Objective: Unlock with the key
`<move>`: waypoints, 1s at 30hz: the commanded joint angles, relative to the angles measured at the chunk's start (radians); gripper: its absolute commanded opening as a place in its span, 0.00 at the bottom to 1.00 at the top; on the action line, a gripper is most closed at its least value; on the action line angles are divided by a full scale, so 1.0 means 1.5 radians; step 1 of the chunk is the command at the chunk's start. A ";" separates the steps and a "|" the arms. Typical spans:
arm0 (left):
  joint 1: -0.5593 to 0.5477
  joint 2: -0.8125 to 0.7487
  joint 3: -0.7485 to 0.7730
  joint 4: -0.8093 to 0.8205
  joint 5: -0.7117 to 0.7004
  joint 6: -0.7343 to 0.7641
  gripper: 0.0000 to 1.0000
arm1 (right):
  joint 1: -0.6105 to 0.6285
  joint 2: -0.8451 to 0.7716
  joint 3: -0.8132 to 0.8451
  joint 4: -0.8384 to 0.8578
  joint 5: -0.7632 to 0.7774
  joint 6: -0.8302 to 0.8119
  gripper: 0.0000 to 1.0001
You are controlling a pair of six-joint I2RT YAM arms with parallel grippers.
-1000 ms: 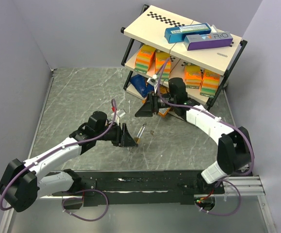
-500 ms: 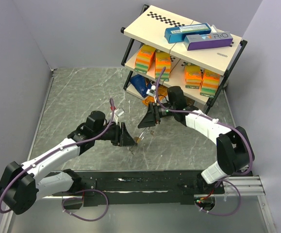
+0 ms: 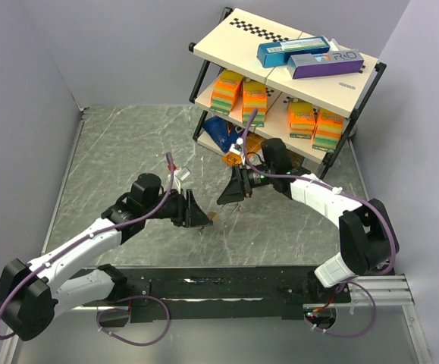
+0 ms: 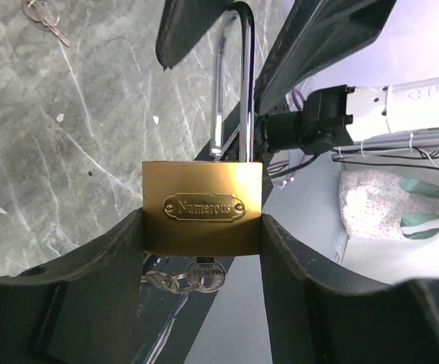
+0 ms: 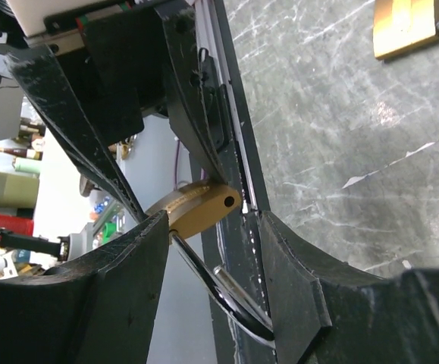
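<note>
Padlock (image 4: pixel 202 186) pinched by its brass body in left gripper (image 4: pixel 202 221), shackle (image 4: pixel 246 83) sprung loose toward 12 o'clock, key (image 4: pixel 206 274) dangling at 6 o'clock. Right gripper (image 5: pixel 211 224) spread wide, straddling shackle, gripping nothing.

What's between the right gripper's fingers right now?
The silver shackle of the brass padlock that the left gripper holds; right gripper open around it. Clearest in the right wrist view.
</note>
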 commanded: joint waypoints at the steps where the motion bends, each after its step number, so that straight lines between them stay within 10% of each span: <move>1: 0.006 -0.026 0.010 0.048 -0.028 0.010 0.01 | 0.000 -0.026 -0.014 0.019 -0.024 0.007 0.58; 8: 0.006 -0.033 0.018 0.011 -0.076 0.037 0.01 | -0.006 -0.029 -0.020 0.016 -0.013 0.009 0.58; 30: -0.048 0.027 0.118 -0.114 -0.287 0.173 0.01 | -0.014 0.051 0.105 -0.176 0.129 0.011 0.08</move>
